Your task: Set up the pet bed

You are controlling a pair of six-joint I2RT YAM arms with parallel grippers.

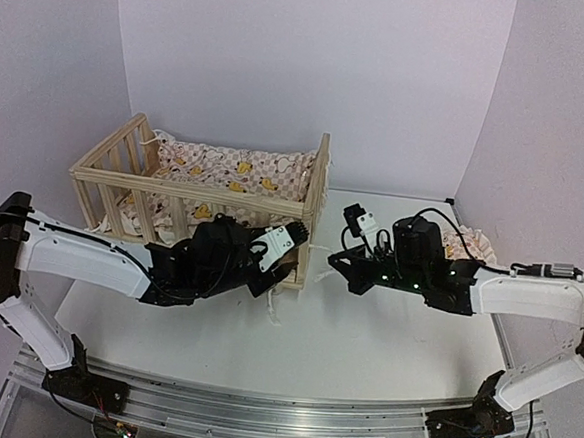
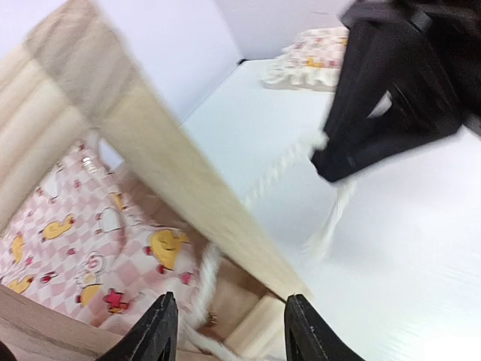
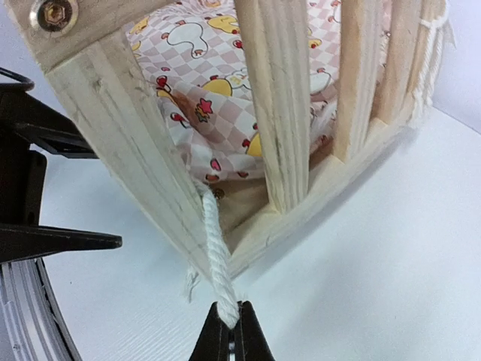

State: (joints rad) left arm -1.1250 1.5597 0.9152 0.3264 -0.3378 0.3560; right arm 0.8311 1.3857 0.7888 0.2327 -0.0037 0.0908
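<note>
1. Your right gripper (image 3: 229, 325) has its jaws pressed together on the white rope (image 3: 214, 256) — a twisted, fraying cord running from the bed's lower corner.
2. Your left gripper (image 2: 229, 327) stands spread at that corner, closed on nothing.
3. The pet bed (image 1: 125, 172) — pale slatted wood — sits left of centre on the table (image 1: 364, 334), checkered cushion (image 1: 236, 165) inside.
4. Judging by this, you're tidying the cord; next, draw it gently, since the light frame may slide.
</note>
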